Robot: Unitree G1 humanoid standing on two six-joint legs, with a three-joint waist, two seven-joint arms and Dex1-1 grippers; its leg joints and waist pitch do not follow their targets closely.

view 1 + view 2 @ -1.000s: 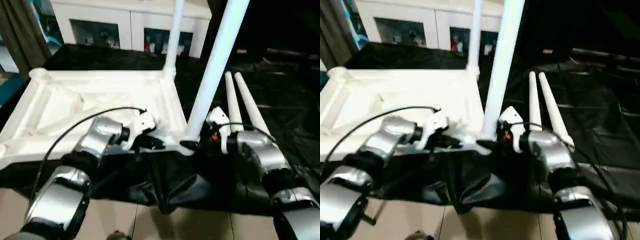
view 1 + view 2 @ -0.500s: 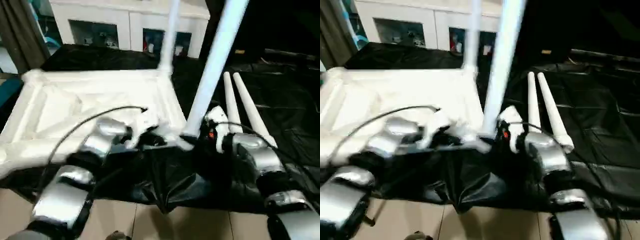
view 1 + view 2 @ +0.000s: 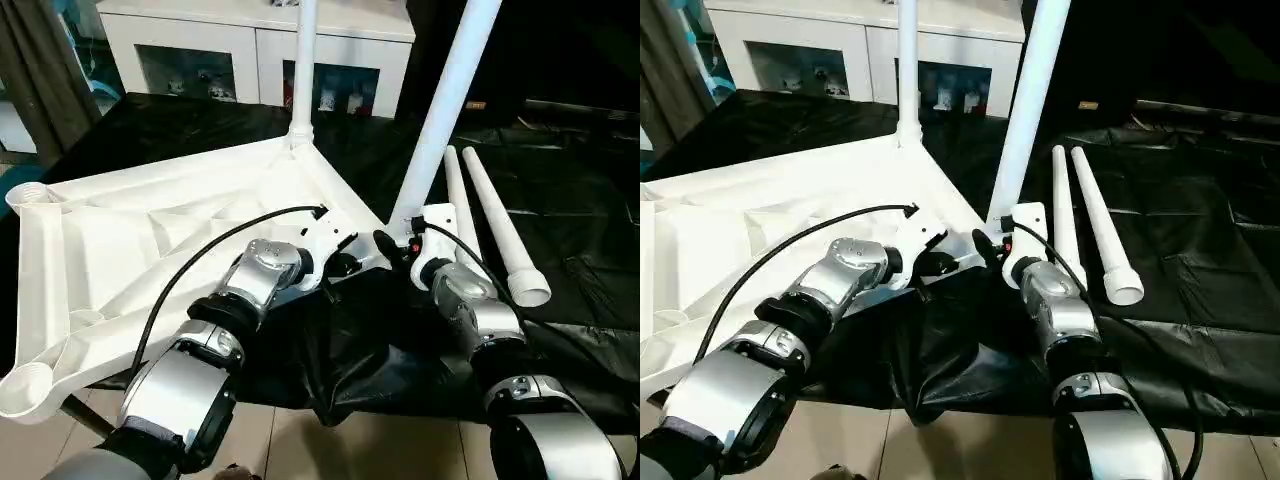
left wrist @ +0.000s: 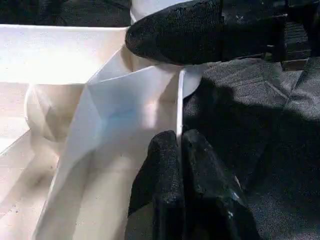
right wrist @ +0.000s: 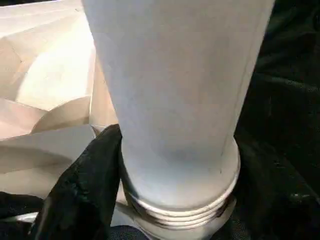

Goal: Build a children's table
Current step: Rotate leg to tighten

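The children's table's white tabletop [image 3: 130, 230] lies upside down on a black cloth, ribbed side up and turned diagonally. One leg [image 3: 302, 70] stands in its far corner socket. A second leg [image 3: 440, 120] stands tilted in the near right socket. Two loose legs [image 3: 458, 205] [image 3: 495, 225] lie side by side to the right. My left gripper [image 3: 345, 266] is shut on the tabletop's thin rim [image 4: 178, 100] beside that socket. My right gripper [image 3: 393, 248] grips the near leg's base [image 5: 175, 100], one finger [image 5: 85, 185] pressed against it.
A white glass-door cabinet [image 3: 250, 50] stands behind the work. The black cloth [image 3: 570, 200] stretches to the right, with tiled floor [image 3: 350, 450] in front. The tabletop's near left corner socket [image 3: 25, 390] reaches past the cloth over the floor. A dark curtain [image 3: 40, 90] hangs at the left.
The tabletop has swung round about its near right corner, its left end coming toward me. The far leg moved left with it. My right gripper closed in on the near leg's base.
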